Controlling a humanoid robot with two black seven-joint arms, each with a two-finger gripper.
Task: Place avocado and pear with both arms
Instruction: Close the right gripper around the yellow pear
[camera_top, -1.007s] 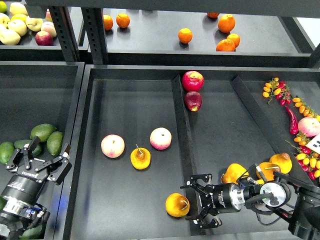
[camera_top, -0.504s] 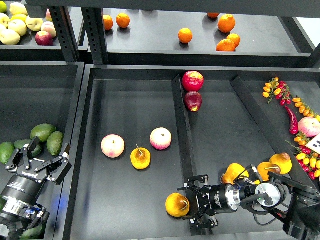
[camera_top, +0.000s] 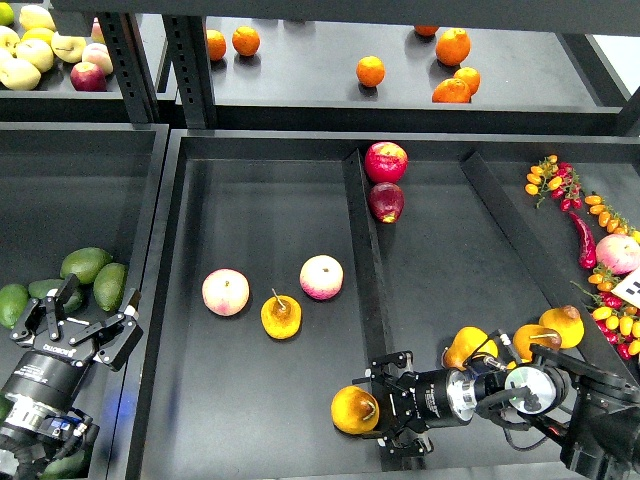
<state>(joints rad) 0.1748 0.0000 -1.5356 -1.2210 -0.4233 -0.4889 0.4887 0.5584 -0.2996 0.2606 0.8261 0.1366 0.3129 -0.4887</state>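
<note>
The big black tray (camera_top: 250, 440) in the middle is the largest thing here. It has a raised divider (camera_top: 368, 290) running down it, and fruit lies on both sides.

The right hand (camera_top: 385, 405) lies low across the divider. Its two fingers are apart, and the pear (camera_top: 355, 410) sits right at their tips. I cannot tell if the fingers touch it yet. The left hand (camera_top: 75, 325) is over the side bin (camera_top: 60, 200), with its fingers spread wide and nothing in them.

The pear is plump, yellow-orange, with a brown patch and a small dark dimple. It lies on the tray floor near the front, just left of the divider. It looks round and smooth, so it could roll or slip away if pushed from one side. It is probably firm but can bruise. I think the best hold is around its fat middle, one finger on each side, with a soft squeeze.

The avocado (camera_top: 86, 264) is the dark green oval one in the side bin, just past the left hand, touching another green fruit (camera_top: 110, 286). It looks smooth and a bit heavy. Holding it across its short width should be safest.
</note>
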